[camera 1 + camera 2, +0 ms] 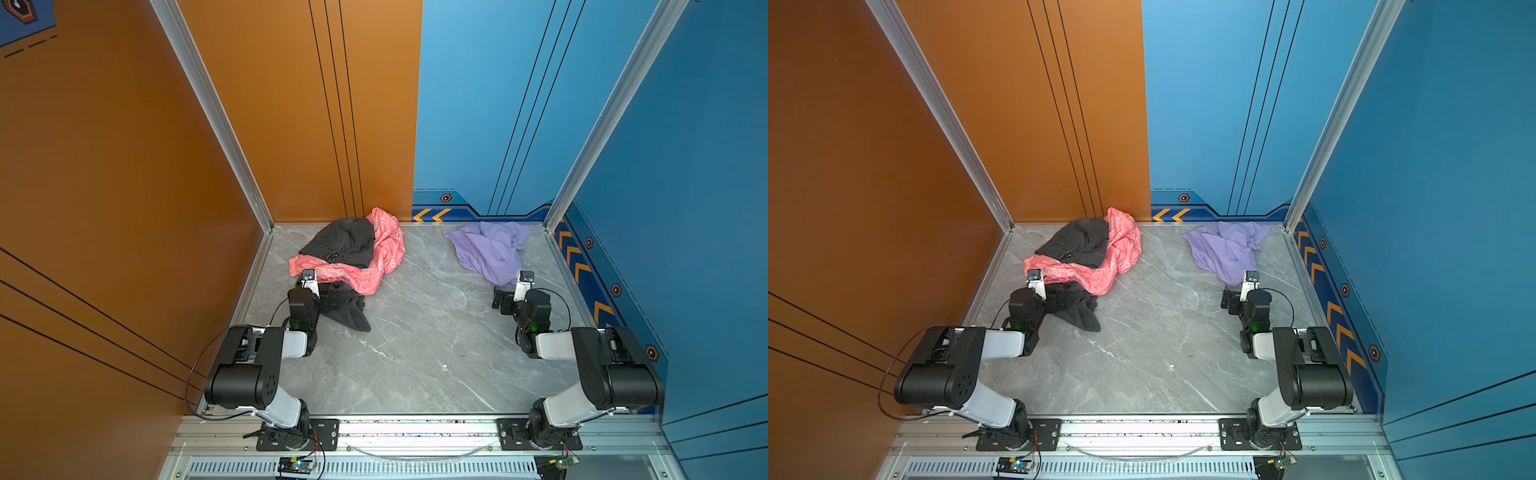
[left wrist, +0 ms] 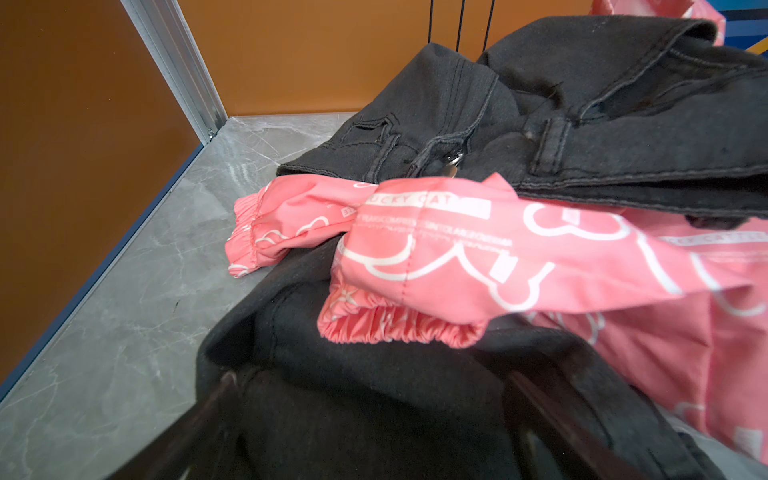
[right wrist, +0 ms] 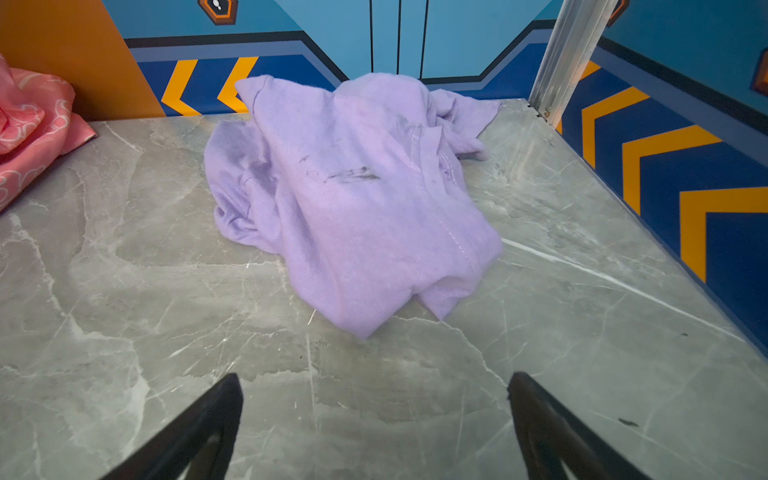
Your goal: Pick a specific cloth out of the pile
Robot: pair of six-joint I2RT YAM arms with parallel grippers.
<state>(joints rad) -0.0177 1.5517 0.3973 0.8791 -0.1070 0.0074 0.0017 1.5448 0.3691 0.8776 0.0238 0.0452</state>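
Starting on the left: the left gripper [image 2: 374,415] is parked right over the near end of the pile [image 1: 353,257], and in the left wrist view its dark fingers [image 2: 552,419] sit spread wide over dark fabric with nothing pinched between them, so it's released. The pile itself is the dark grey jeans [image 2: 582,124], waistband and belt loops showing, draped over a coral-pink garment with white cloud-like outlines [image 2: 498,249]. The pink one has gathered elastic cuffs, and one cuff lies on another fold of dark cloth [image 1: 349,311] that reaches toward the near side of the table. The whole heap sits toward the back left, close to the orange wall [image 1: 124,166].

The middle of the grey marble tabletop [image 1: 415,353] is bare between the two heaps.

Over on the right, the lavender T-shirt [image 3: 353,199] lies crumpled by itself near the back right corner, well apart from the pile, close to the blue wall with orange chevrons [image 3: 665,166]. Some faint dark marks show on its top fold; I can't read any lettering.

The right gripper [image 3: 374,415] hangs over bare table just in front of the shirt's near edge. Its jaws stand wide apart, empty, not touching the shirt.
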